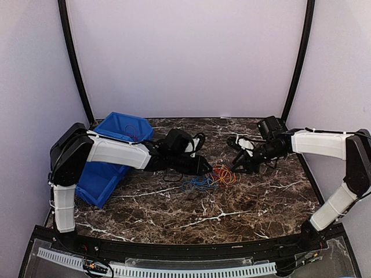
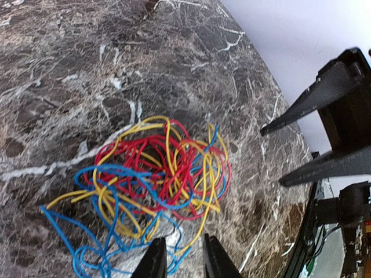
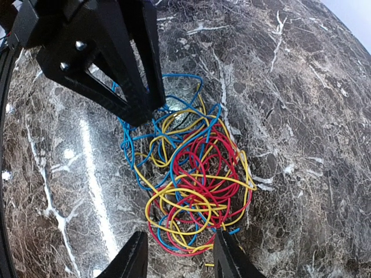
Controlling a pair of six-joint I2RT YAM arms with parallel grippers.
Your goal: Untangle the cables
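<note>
The cables (image 1: pixel 211 176) lie as one tangled heap of red, blue and yellow wire on the marble table, with blue loops spilling to the left (image 1: pixel 194 184). My left gripper (image 1: pixel 207 169) is at the heap's left edge. In the left wrist view its jaws (image 2: pixel 182 255) stand a little apart, and a yellow and a blue strand of the cables (image 2: pixel 162 179) run between the tips. My right gripper (image 1: pixel 236 166) is at the heap's right edge. In the right wrist view it (image 3: pixel 179 255) is open, with the nearest loops of the cables (image 3: pixel 197 179) between its fingers.
A blue bin (image 1: pixel 101 174) lies tilted at the back left, under my left arm. The table's back edge and the white walls are well behind the grippers. The two grippers face each other across the heap, close together.
</note>
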